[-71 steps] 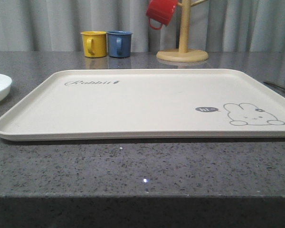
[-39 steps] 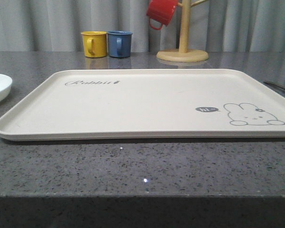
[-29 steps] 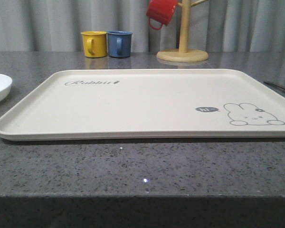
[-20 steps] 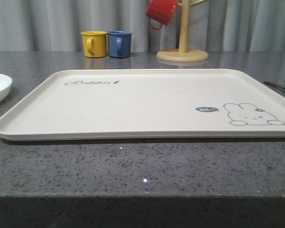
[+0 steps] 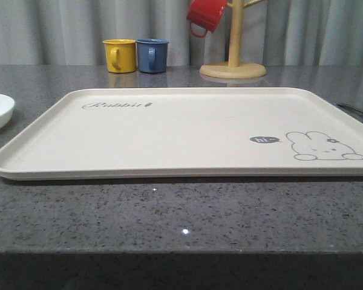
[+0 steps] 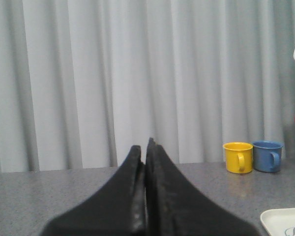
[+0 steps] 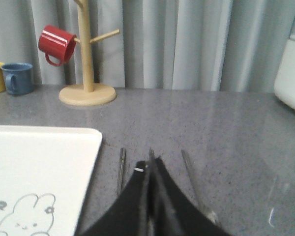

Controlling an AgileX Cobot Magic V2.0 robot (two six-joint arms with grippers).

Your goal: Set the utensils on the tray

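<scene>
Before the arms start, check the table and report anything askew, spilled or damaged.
Nothing stands out. The tray lies flat and bare, the utensils lie on the table beside it, the yellow and blue mugs stand upright, and the red mug hangs on its stand.

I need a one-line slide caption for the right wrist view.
Closed black right hand above thin silver metal utensils lying on grey counter beside the cream rectangular rabbit tray.

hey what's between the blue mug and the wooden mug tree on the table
Nothing. In the front view the grey countertop is bare between the blue mug and the mug tree; the right wrist view shows the same gap.
</scene>
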